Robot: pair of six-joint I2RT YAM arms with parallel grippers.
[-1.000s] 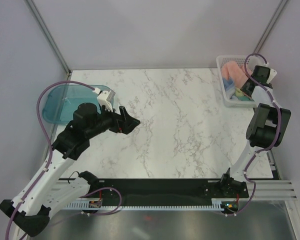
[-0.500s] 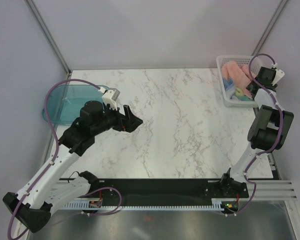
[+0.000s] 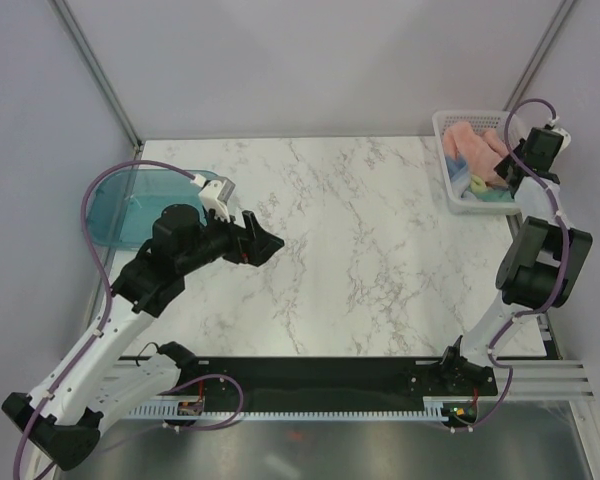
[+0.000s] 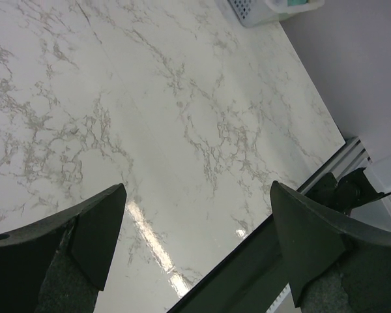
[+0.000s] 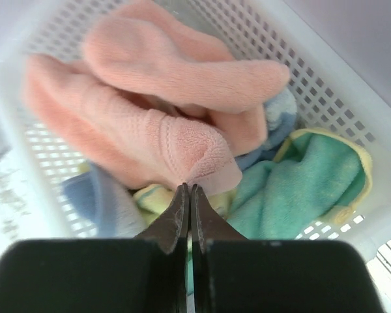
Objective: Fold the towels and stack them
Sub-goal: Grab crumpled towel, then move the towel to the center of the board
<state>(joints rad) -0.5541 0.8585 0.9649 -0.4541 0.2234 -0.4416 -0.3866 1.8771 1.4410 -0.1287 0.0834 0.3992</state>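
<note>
Marble tabletop w/ grey walls; towels in far-R basket

table middle: open marble, wide passage between arms. left gripper hangs over left part, jaws spread wide, only marble under it. tray takes far-left edge. basket sits in far-right corner, walls on all sides, entry from above only. inside packed with towels, pink on top. right gripper in basket, tips pressed together at pink fold. right arm lines right edge.

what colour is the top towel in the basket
The top towel is salmon pink, best seen in the right wrist view.
</note>
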